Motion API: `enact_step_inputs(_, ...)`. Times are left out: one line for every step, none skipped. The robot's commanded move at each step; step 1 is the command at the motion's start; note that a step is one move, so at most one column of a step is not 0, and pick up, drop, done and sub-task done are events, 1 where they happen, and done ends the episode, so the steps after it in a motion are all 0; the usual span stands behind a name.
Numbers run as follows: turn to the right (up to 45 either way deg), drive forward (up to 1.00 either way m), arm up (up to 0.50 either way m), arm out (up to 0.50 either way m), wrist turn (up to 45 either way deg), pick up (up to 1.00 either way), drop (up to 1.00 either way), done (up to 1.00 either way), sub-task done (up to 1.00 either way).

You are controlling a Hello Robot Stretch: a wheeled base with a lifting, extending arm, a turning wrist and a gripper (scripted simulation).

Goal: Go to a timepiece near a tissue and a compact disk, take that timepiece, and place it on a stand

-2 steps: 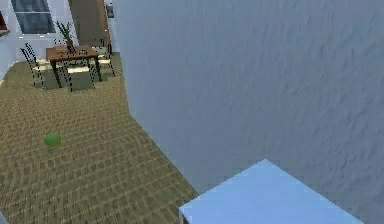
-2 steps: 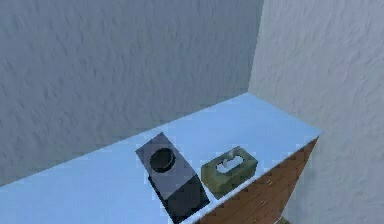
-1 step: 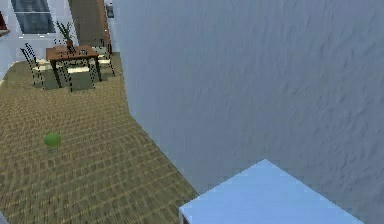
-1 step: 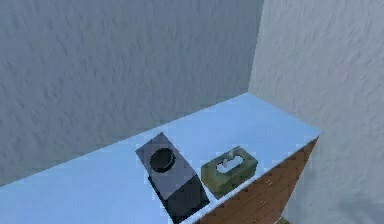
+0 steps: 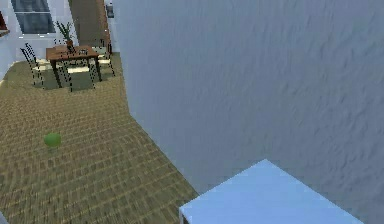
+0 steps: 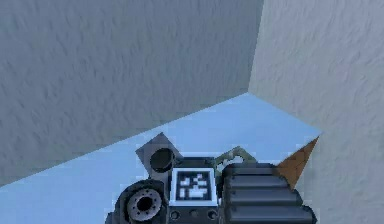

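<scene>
Seemingly the work is at a pale blue tabletop [image 6: 250, 120] set into a corner of the wall [image 6: 100, 70]. A small grey thing with a dark round face, likely the timepiece [image 6: 158, 157], sits tilted right at the gripper [image 6: 158, 180]. The tabletop lies behind it, so I cannot tell whether the gripper holds it or it rests there. The step is either the take or the placing. A take calls next for a lift clear of the tabletop. If this tabletop is the stand, the timepiece must be lowered until it rests. Across the floor lies a green ball [image 5: 52, 140].
</scene>
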Motion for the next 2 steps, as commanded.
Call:
enact_step_inputs(0.0, 0.00, 0.00, 0.02, 0.0, 0.00, 0.00, 0.00, 0.00)
enact_step_inputs(0.0, 0.00, 0.00, 0.00, 45.0, 0.00, 0.00, 0.00, 0.00)
